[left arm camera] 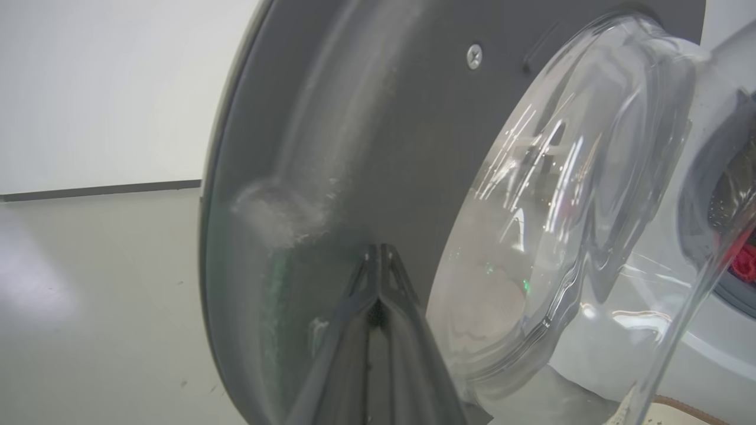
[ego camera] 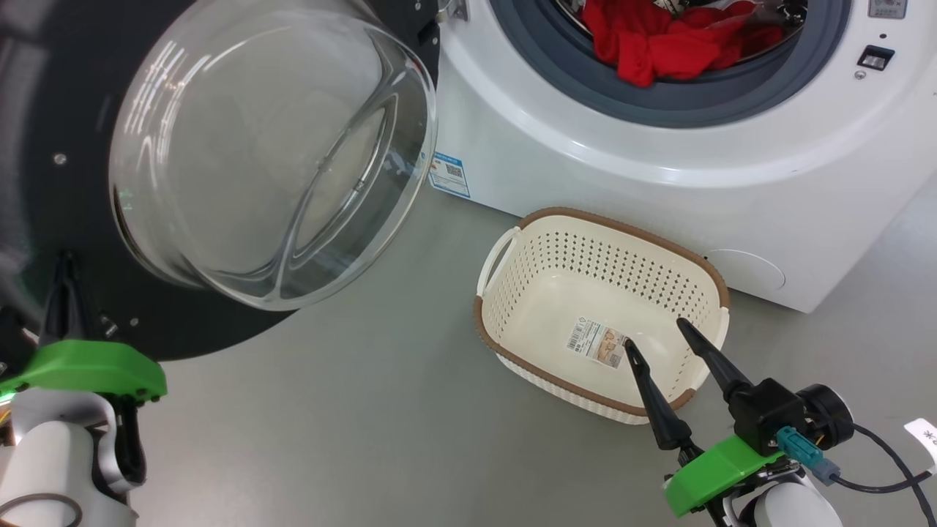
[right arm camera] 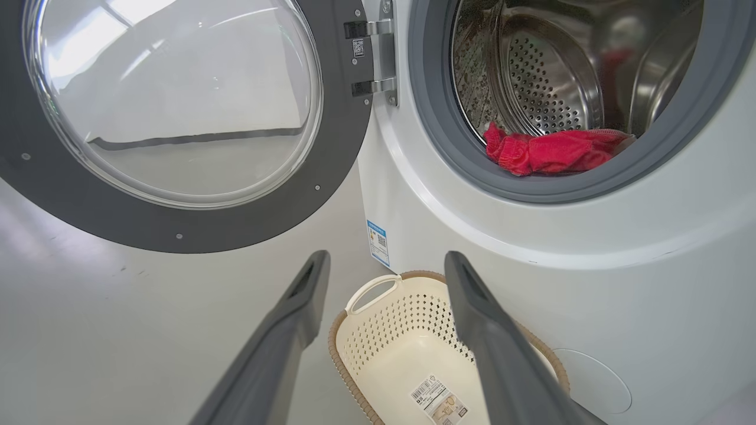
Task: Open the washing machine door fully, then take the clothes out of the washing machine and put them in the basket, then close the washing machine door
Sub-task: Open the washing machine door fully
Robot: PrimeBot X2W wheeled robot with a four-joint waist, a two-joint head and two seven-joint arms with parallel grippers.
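Front-loader with its port uncovered. The washing machine door (ego camera: pixel 44 132) stands swung out to the left on its hinge (right arm camera: pixel 372 59), inner face toward the robot. Its glass bowl (ego camera: pixel 271 161) bulges forward and hides part of the floor (ego camera: pixel 366 395) and the machine's left edge in the head view. The left tool (ego camera: pixel 67 258), fingers pressed together with nothing between them, has its tips at the door's dark inner rim, just beside the bowl (left arm camera: pixel 531 236); the left wrist view shows the closed tips (left arm camera: pixel 378 255) against that rim. The washing machine (ego camera: pixel 585 168) fills the upper right. The red clothes (ego camera: pixel 659 44) lie in a heap at the bottom of the steel drum (right arm camera: pixel 549 77), draped over the lower lip of the grey rubber ring (ego camera: pixel 659 110). A blue energy label (ego camera: pixel 449 174) sits low on the front panel. The basket (ego camera: pixel 607 218) stands on the floor just before the machine, below and slightly left of the opening, with a paper label (ego camera: pixel 596 342) on its bottom. The right tool (ego camera: pixel 655 333) hovers over the basket's near end, fingers spread wide and holding nothing, pointing toward the drum mouth. A cable (ego camera: pixel 878 476) trails from its wrist.
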